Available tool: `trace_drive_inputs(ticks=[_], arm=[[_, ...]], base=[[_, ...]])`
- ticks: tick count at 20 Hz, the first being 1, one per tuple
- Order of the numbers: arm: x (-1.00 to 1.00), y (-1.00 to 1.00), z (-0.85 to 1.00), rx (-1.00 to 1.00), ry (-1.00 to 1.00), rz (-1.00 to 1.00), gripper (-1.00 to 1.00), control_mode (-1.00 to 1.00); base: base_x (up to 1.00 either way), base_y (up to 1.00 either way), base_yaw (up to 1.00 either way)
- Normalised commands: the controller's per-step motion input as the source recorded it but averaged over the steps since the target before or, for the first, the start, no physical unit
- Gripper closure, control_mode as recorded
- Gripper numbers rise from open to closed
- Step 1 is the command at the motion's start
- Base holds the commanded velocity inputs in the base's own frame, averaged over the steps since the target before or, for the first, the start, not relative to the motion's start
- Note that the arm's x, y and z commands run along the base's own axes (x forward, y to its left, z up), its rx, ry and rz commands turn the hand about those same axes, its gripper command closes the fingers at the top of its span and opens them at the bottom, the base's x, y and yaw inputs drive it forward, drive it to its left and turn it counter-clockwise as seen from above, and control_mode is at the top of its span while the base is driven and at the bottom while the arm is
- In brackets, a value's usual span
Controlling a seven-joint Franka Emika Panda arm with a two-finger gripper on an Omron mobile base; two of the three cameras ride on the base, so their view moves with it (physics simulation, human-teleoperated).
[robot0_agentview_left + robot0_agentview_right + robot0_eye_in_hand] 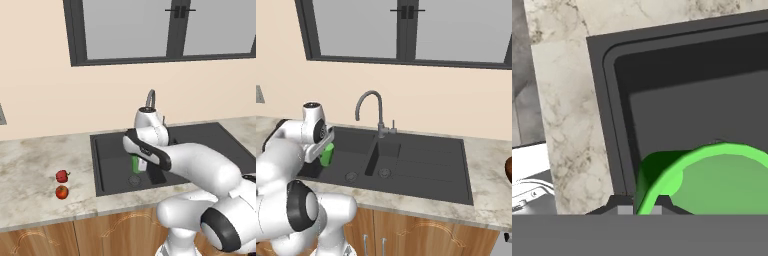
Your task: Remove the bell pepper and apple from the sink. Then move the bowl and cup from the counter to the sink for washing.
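Green cup (pixel 712 175), clamped by its rim in the gripper (pixel 641 204), hangs above the large basin of the sink (pixel 107 150), near the drain, presumably to be lowered there so it can be released for washing. Pepper (pixel 62 175) and apple (pixel 61 192) lie close together on the counter (pixel 30 165) at about 9 o'clock from the sink, already out of it. Brown bowl (pixel 508 170) waits on the counter at 3 o'clock, evidently the last item left.
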Motion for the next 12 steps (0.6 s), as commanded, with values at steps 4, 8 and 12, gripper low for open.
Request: trace_drive_inputs(ticks=[4, 8, 12], arm=[[0.39, 0.26, -0.27, 0.04, 0.01, 0.09, 1.00, -1.00], [0.41, 0.16, -0.27, 0.03, 0.00, 0.10, 1.00, -1.00], [0.27, 0.08, -0.34, 0.01, 0.00, 0.12, 1.00, -1.00]], base=[[0.00, 0.00, 0.00], [0.00, 0.00, 0.00], [0.00, 0.00, 0.00]])
